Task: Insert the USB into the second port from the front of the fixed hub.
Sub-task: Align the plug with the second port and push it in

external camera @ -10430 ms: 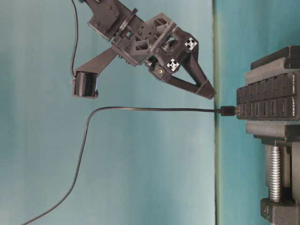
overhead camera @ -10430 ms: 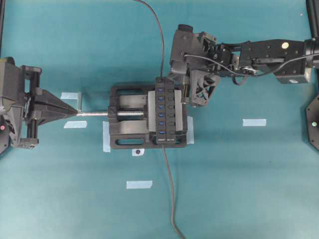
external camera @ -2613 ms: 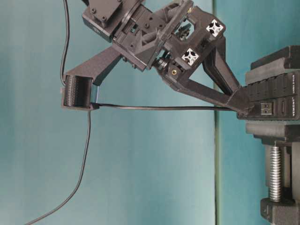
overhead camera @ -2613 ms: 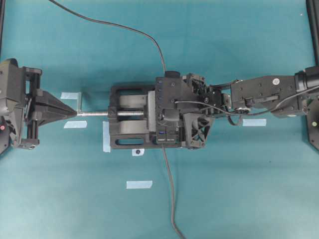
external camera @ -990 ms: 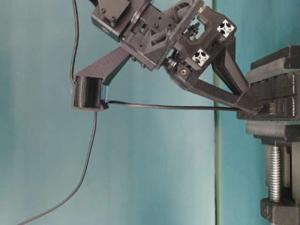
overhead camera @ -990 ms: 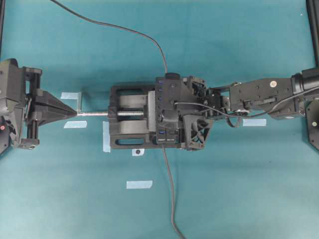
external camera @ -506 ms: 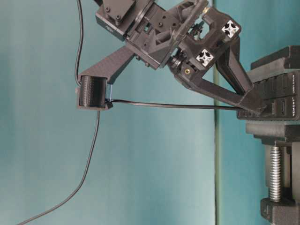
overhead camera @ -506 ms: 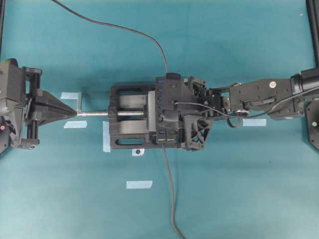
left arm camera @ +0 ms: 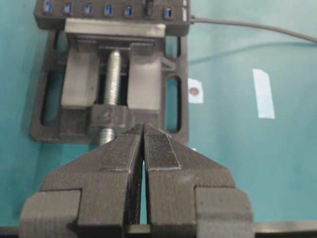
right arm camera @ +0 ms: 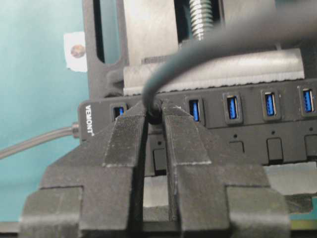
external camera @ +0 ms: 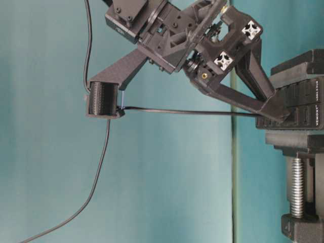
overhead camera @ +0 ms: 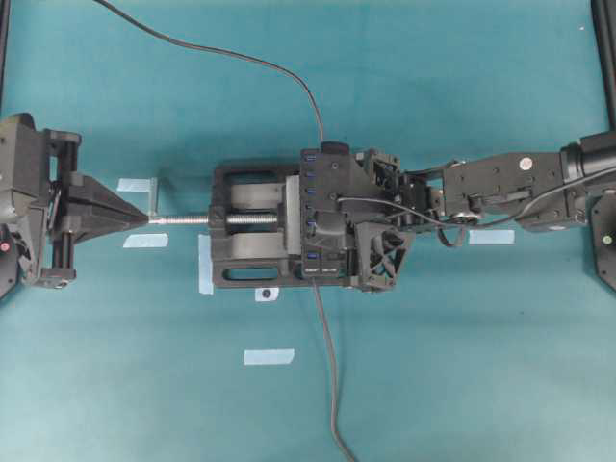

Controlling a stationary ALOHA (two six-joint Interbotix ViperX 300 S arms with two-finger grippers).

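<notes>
The fixed hub is a long black bar with blue ports, clamped in a vise. My right gripper is shut on the USB, whose plug sits at the second port from the white-lettered end. Its grey cable arcs up and away. From the left wrist the USB shows as a dark plug in the hub's row. At table level the right gripper presses against the hub. From overhead the right gripper covers part of the hub. My left gripper stays shut and empty.
The black vise holds the hub, and its silver screw points at the left gripper. The hub's own cable trails toward the front edge. Tape strips lie on the teal mat.
The right gripper has pushed a little further onto the hub; the plug's metal end and the port beside it, visible at table level a second ago, are now covered. The left arm has not moved.
</notes>
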